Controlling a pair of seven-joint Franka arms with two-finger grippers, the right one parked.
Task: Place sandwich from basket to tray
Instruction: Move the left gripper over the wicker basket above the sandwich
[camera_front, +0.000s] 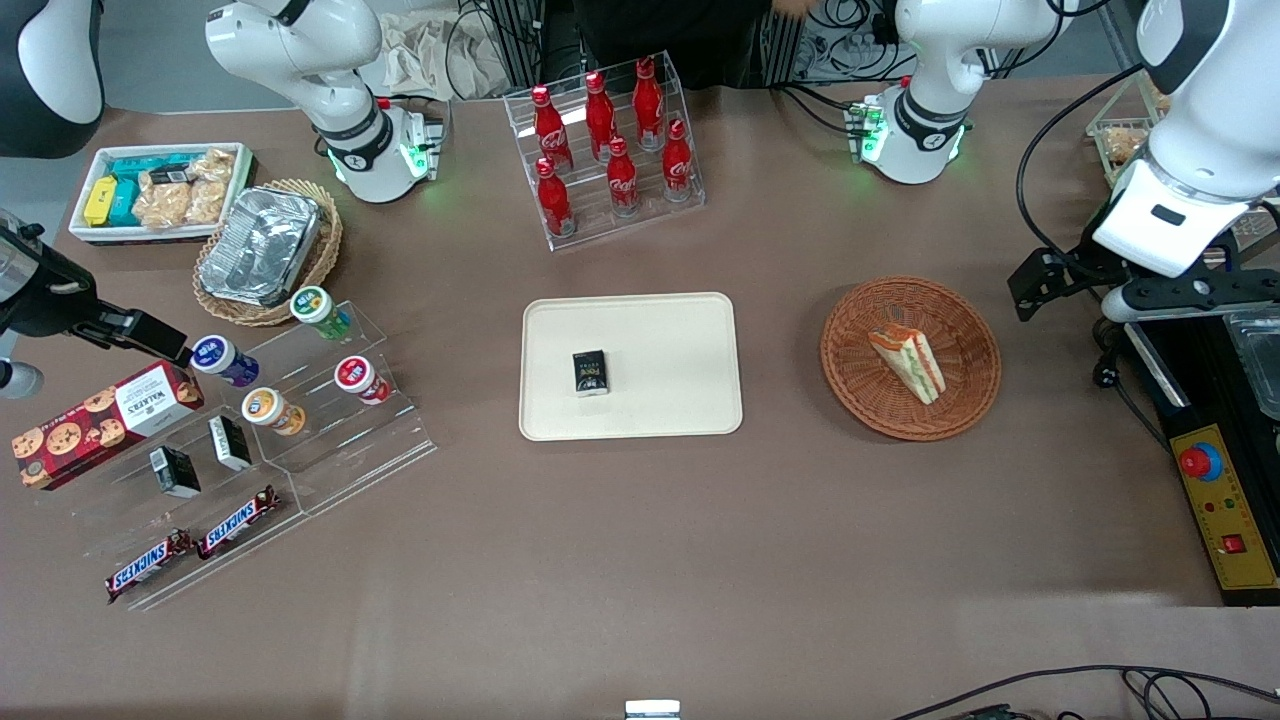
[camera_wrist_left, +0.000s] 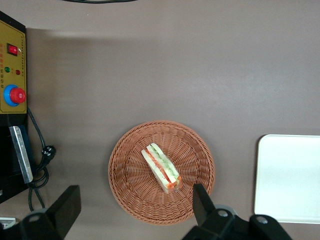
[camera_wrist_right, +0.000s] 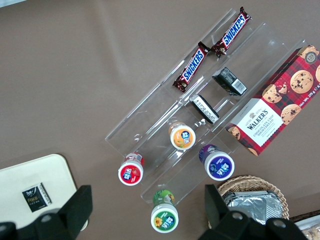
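Note:
The sandwich (camera_front: 908, 362), a white-bread wedge with orange-red and green layers, lies in the reddish-brown wicker basket (camera_front: 850, 390). The cream tray (camera_front: 660, 400) lies beside the basket, toward the parked arm's end, with a small black box (camera_front: 590, 372) on it. My left gripper (camera_front: 1030, 285) is open and empty, held above the table beside the basket toward the working arm's end. In the left wrist view its fingers (camera_wrist_left: 202, 202) stand wide apart over the basket's rim (camera_wrist_left: 130, 200), with the sandwich (camera_wrist_left: 161, 168) between and ahead of them. The tray's edge (camera_wrist_left: 290, 180) shows there too.
A clear rack of red cola bottles (camera_front: 605, 150) stands farther from the camera than the tray. A yellow control box with a red button (camera_front: 1225, 500) lies at the working arm's end. A clear stand of cups and snack bars (camera_front: 290, 410), a foil-lined tan basket (camera_front: 265, 250) and a white snack bin (camera_front: 150, 190) lie at the parked arm's end.

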